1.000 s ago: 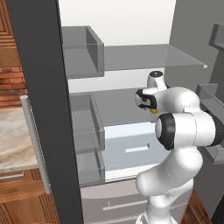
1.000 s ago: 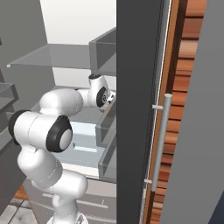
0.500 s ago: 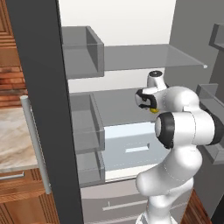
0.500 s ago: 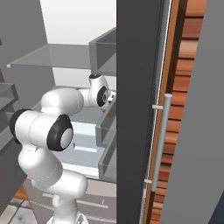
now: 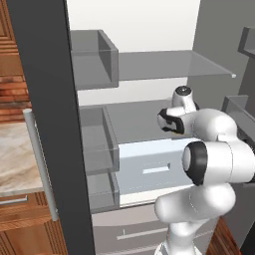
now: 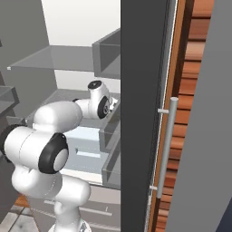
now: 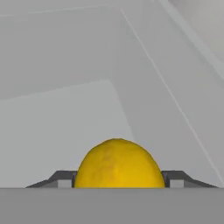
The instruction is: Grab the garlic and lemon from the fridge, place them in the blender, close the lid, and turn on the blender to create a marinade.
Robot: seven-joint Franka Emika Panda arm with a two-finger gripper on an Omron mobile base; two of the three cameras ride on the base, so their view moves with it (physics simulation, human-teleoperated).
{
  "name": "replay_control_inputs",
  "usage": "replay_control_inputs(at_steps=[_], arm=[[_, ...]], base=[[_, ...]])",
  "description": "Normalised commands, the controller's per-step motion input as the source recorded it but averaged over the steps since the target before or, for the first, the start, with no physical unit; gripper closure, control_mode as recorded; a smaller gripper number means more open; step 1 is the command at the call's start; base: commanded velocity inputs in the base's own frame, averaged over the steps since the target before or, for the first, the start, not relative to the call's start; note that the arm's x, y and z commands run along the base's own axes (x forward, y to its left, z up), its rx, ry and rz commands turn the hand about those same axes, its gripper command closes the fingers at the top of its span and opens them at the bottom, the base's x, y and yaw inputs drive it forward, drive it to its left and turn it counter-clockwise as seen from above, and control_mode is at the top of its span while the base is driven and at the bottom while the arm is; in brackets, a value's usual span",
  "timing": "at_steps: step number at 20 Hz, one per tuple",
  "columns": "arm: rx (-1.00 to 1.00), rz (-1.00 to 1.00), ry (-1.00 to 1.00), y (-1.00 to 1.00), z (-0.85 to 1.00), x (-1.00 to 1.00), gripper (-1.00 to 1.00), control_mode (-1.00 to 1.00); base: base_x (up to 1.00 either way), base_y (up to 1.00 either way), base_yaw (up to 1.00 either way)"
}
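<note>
A white robot arm reaches into the open fridge [image 5: 50, 99]. Its hand [image 7: 119, 181] sits around a yellow lemon [image 7: 119, 164] on a pale grey shelf [image 7: 65, 118], fingertips [image 7: 65, 178] flanking it. They seem to touch its sides, though a firm pinch can't be confirmed.

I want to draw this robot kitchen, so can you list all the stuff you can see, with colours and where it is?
lemon: one, yellow, on a pale grey fridge surface, between the two fingertips in the hand view.
fridge: one, dark grey outside, doors open, pale grey inside.
shelves: two, see-through grey, upper one above the arm's hand.
door bins: several, grey, on the inside of the doors.
bar handles: two, silver, upright, one on each door.
wooden cabinets: brown, beside the fridge.
counter: one, pale marble, at left.
gripper: one, dark fingertips, either side of the lemon; white arm reaching into the fridge.
</note>
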Motion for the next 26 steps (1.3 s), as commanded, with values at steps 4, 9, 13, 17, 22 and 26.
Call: replay_control_inputs(at_steps=[4, 9, 13, 17, 22, 26], arm=[[0.0, 0.0, -0.37, 0.18, 0.1, -0.74, 1.0, -1.0], [0.0, 0.0, -0.13, 0.46, 0.6, -0.68, 1.0, -1.0], [0.0, 0.0, 0.0, 0.37, 0.64, -0.85, 1.0, -1.0], [0.0, 0.0, 0.03, 0.22, 0.56, -0.89, 1.0, -1.0], [0.01, 0.05, 0.03, 0.17, 0.13, -0.97, 1.0, -1.0], [0.0, 0.07, 0.01, 0.16, 0.0, -0.92, 1.0, -1.0]], base=[[0.0, 0.0, 0.0], [0.0, 0.0, 0.0], [0.0, 0.0, 0.0], [0.0, 0.0, 0.0], [0.0, 0.0, 0.0], [0.0, 0.0, 0.0]])
